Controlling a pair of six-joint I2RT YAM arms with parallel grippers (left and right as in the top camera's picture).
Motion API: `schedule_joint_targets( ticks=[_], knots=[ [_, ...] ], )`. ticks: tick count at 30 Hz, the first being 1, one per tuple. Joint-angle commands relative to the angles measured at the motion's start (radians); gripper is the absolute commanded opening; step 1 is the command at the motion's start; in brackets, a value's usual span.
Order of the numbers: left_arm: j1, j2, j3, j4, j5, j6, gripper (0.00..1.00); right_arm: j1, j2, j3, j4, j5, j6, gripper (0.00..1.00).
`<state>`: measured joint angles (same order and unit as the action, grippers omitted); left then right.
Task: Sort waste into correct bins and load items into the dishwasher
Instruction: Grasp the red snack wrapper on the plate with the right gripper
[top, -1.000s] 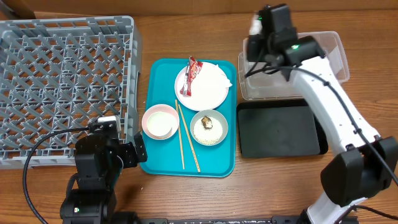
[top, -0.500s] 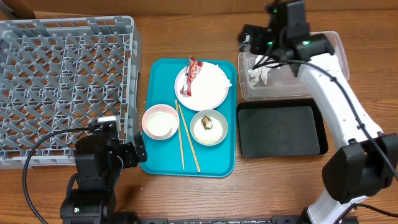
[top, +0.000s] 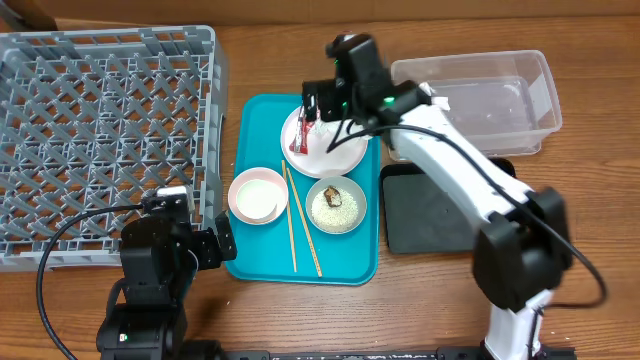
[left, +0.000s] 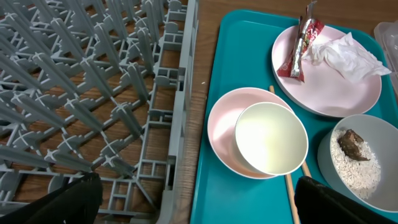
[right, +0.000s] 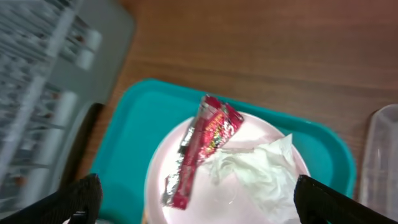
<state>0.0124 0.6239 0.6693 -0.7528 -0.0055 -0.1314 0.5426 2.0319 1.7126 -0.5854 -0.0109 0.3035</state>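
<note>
My right gripper (top: 322, 108) (right: 214, 205) hovers open over the white plate (top: 335, 150) (right: 236, 199), holding nothing. On the plate lie the red wrapper (right: 202, 146) (left: 301, 43) and a crumpled napkin (right: 258, 168) (left: 345, 53). My left gripper (top: 222, 238) (left: 199, 211) stays open and empty at the teal tray's near left edge. In front of it the white cup (left: 270, 137) sits inside the pink bowl (left: 221, 134). The grey-green bowl (left: 367, 186) holds rice (left: 354, 171) and a brown lump (left: 351, 142). Chopsticks (top: 300, 225) lie between the bowls.
The grey dish rack (top: 100, 140) fills the left side. The teal tray (top: 265, 120) carries all the dishes. The clear tub (top: 490, 95) stands at the back right, with the black tray (top: 440, 215) in front of it. My right arm crosses the tub's left end.
My right gripper opened over the clear tub, dropping a white napkin there, then swung left to above the plate. The left arm has not moved.
</note>
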Motion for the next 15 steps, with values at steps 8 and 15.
schedule_joint_targets(
  ticks=[8, 15],
  knots=[
    [-0.006, -0.002, 0.023, 0.002, -0.013, 0.004, 1.0, 0.049, 0.19, 0.002, 0.106, 0.055, 0.004, 1.0],
    [-0.006, -0.002, 0.023, -0.002, -0.013, 0.004, 1.0, 0.068, 0.258, 0.002, 0.106, 0.089, 0.012, 1.0]
  ],
)
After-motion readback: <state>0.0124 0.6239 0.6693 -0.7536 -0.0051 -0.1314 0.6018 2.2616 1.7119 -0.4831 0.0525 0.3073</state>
